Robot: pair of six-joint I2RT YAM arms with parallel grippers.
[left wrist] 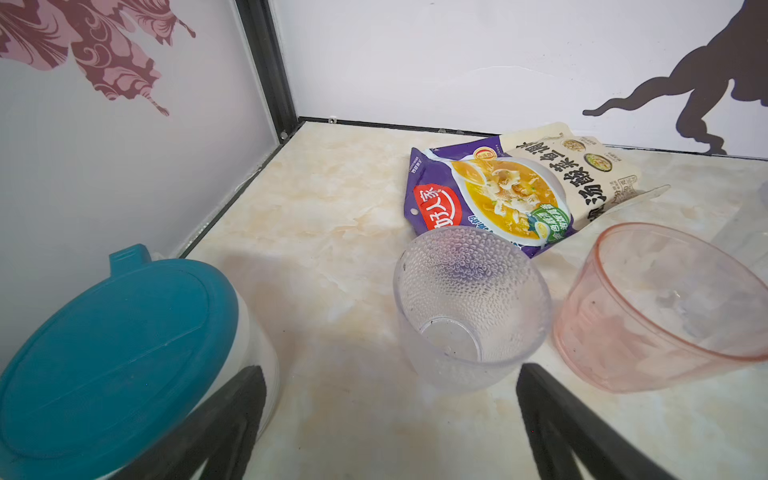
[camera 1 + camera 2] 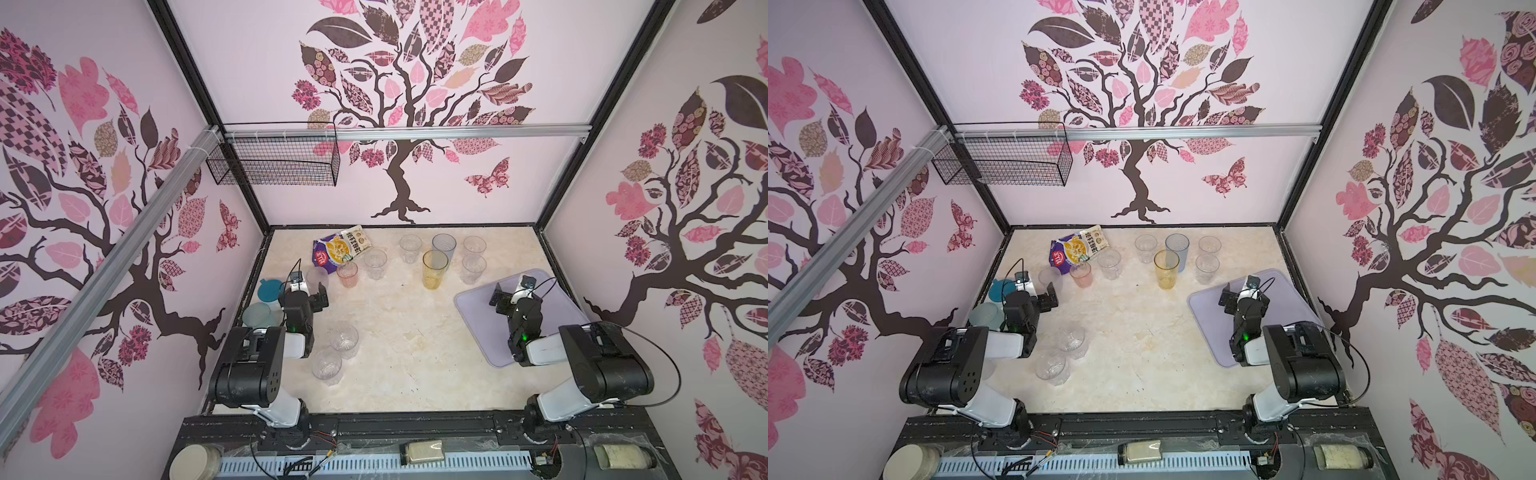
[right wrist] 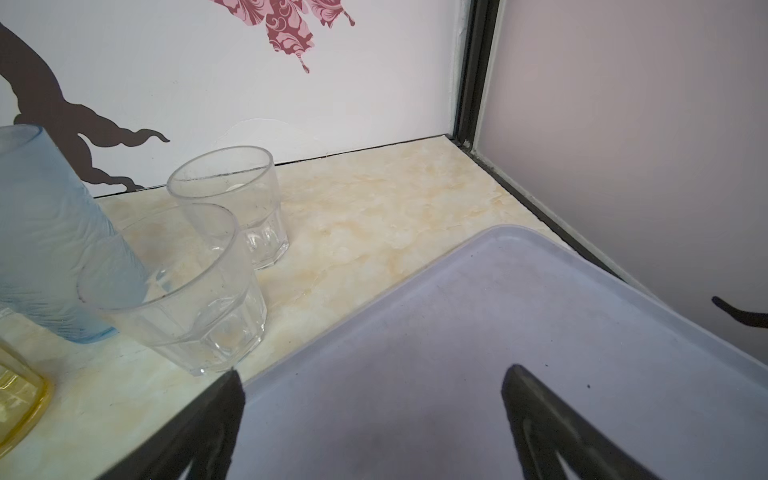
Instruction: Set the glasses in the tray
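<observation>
The left gripper (image 2: 309, 289) hovers low at the table's 9 o'clock side, jaws wide apart and empty. In the left wrist view a dimpled clear glass (image 1: 469, 307) stands just ahead of its fingertips (image 1: 251, 386), apart from both. The right gripper (image 2: 512, 289) hangs over the tray (image 2: 557, 307), jaws likewise wide apart, holding nothing.

The tray is pale lavender with rounded corners and a low rim, and lies skewed at 3 o'clock. All glasses stand upright on the tabletop (image 2: 415, 361), outside the tray:
- amber glass (image 2: 434, 270) and blue glass (image 2: 444, 247), with clear tumblers around them, at 12 to 1 o'clock
- pink glass (image 2: 347, 274) at 11 o'clock
- two clear ribbed tumblers (image 2: 344, 340) at 7 o'clock

The tabletop is cream marble-patterned. A snack packet (image 2: 340, 247) lies at 11 o'clock and a white jar with a teal lid (image 2: 269, 291) stands at 9 o'clock. The pale walls carry tree decals.
</observation>
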